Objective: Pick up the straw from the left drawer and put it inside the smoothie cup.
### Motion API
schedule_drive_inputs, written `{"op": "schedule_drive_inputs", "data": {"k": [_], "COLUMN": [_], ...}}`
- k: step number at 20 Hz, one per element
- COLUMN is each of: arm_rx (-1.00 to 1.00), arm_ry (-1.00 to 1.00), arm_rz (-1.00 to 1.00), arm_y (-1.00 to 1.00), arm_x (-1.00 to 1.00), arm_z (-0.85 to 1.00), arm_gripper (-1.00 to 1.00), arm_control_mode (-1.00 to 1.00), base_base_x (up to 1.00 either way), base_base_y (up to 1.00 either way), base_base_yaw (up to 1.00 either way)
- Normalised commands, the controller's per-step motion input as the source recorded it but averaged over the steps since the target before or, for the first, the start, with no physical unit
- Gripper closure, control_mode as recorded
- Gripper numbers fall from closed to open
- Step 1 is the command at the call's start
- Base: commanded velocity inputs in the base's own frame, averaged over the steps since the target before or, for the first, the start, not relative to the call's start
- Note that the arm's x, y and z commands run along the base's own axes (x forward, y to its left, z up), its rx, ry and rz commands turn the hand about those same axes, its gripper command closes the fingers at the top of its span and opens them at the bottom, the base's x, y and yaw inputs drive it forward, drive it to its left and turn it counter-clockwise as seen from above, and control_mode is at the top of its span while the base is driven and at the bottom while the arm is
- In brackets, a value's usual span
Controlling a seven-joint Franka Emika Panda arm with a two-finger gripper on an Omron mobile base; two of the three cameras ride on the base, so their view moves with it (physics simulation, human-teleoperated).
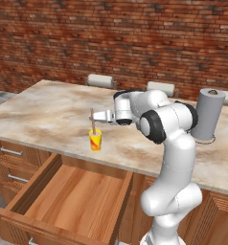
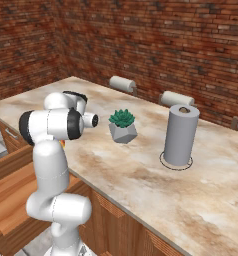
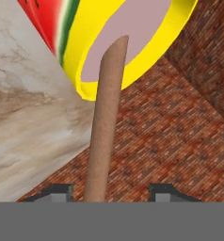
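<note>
you're at the release step: the thin reddish-brown straw [image 1: 93,121] is standing in the small yellow smoothie cup [image 1: 95,140] on the marble counter [image 1: 44,107]. the two-finger gripper [image 1: 95,116] is sitting level at the straw's top, jaws parted, tips clear of it either side. the light-brown wooden left drawer [image 1: 63,191] is hanging open. next, you're backing the hand off without knocking the straw.

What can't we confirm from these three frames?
- Right base view: smoothie cup is hidden behind the arm.
- Hand view: the straw's top end is hidden by the grey band at the bottom edge.
- Left base view: gripper by the straw above the smoothie cup is too small to judge jaw gap.
- Left drawer: its front is cropped at the bottom edge of the left base view.
</note>
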Motion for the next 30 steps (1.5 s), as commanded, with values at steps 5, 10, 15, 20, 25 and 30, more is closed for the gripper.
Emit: {"op": "schedule_drive_inputs", "data": {"k": [5,10,15,20,25,30], "arm_rx": [0.0,-0.02,-0.01,0.0,0.0,0.0], "arm_ry": [0.0,-0.02,-0.11,-0.16,-0.05,0.07], "arm_rz": [0.0,0.0,0.0,0.0,-0.03,-0.07], "arm_y": [-0.32,-0.27,-0.14,0.0,0.06,0.06], "arm_x": [-0.18,-0.49,-0.53,-0.16,0.09,0.3], "arm_z": [0.0,0.0,0.06,0.28,0.2,0.01], "arm_gripper": [-1.0,-1.0,-1.0,-1.0,-1.0,-1.0], "arm_control_mode": [-1.0,-1.0,-1.0,-1.0,-1.0,-1.0], "base_base_x": [0.0,0.0,0.0,0.0,0.0,0.0], "base_base_y": [0.0,0.0,0.0,0.0,0.0,0.0], "base_base_yaw": [0.0,0.0,0.0,0.0,0.0,0.0]}}
